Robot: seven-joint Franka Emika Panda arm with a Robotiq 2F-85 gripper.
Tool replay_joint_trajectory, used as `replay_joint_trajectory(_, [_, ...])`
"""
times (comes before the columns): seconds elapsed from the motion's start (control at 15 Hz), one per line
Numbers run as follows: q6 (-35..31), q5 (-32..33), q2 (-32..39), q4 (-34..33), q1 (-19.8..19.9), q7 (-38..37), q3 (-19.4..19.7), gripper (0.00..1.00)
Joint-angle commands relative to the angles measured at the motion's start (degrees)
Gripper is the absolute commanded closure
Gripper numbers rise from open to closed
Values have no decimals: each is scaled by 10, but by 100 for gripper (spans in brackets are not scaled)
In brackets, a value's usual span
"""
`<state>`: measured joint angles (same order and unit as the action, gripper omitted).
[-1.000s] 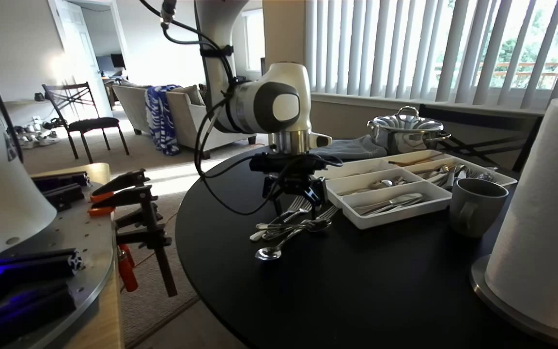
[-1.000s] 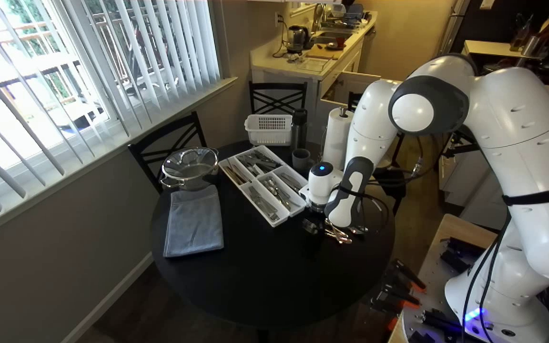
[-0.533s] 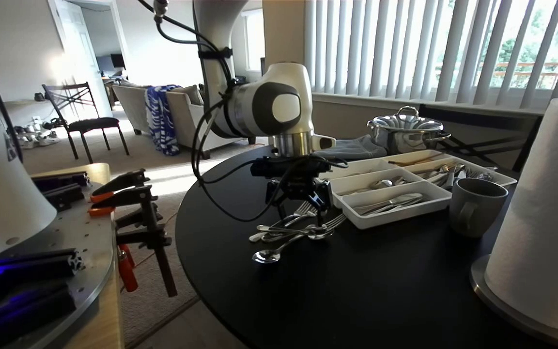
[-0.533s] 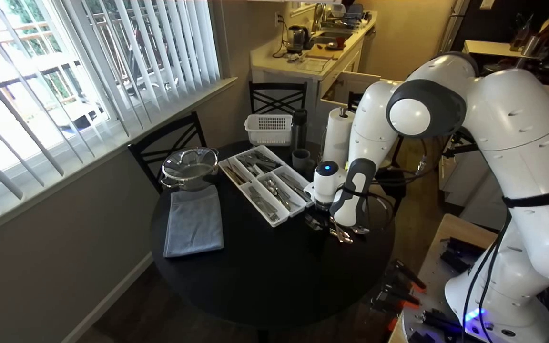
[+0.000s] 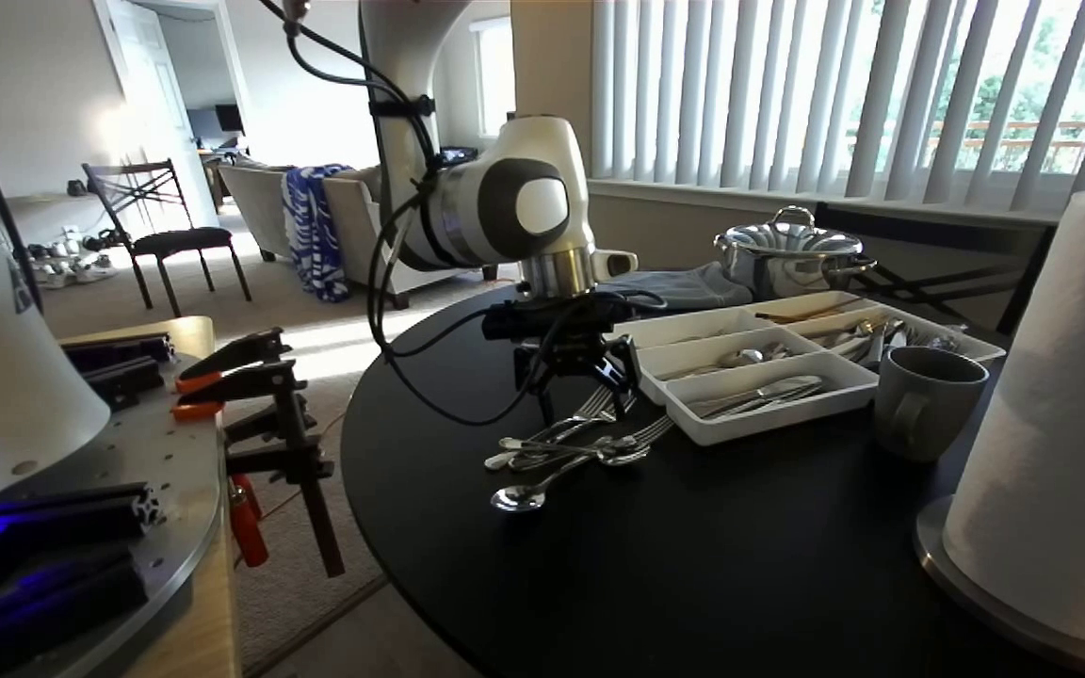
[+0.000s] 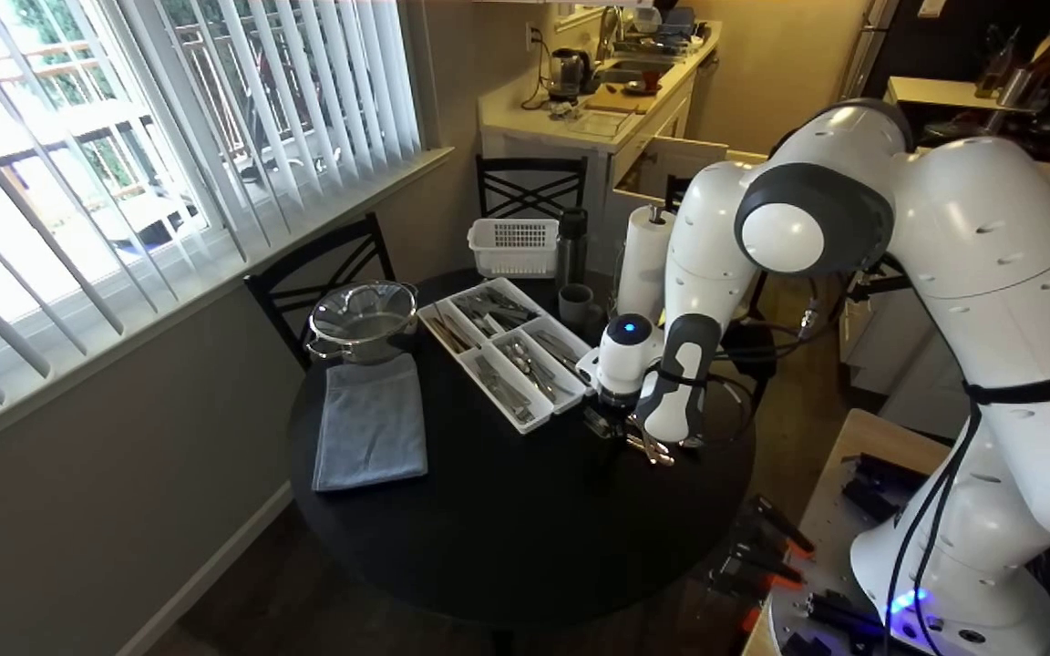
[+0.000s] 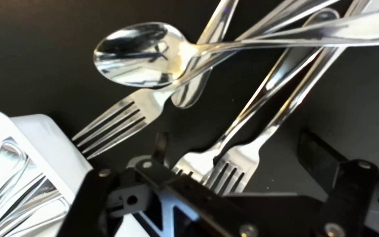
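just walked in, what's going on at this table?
A robot arm has its gripper open above loose cutlery on the round black table, holding nothing. In the wrist view, two forks show between its jaws, and a spoon lies across another fork. Right by the pile is a white tray with more cutlery in its compartments.

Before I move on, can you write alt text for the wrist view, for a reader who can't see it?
An open, empty gripper shows at the bottom over a black table, two forks visible between its fingers. Farther up, a spoon crosses another fork; at lower left, a white tray holds more cutlery.
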<state>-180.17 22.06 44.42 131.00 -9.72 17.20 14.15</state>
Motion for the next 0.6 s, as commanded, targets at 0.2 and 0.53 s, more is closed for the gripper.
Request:
replay_joint_trajectory(0.2, [-4, -7, 2, 13, 113, 19, -109, 0])
replay_joint_trajectory(0.53, [-12, -12, 6, 15, 162, 13, -141, 0])
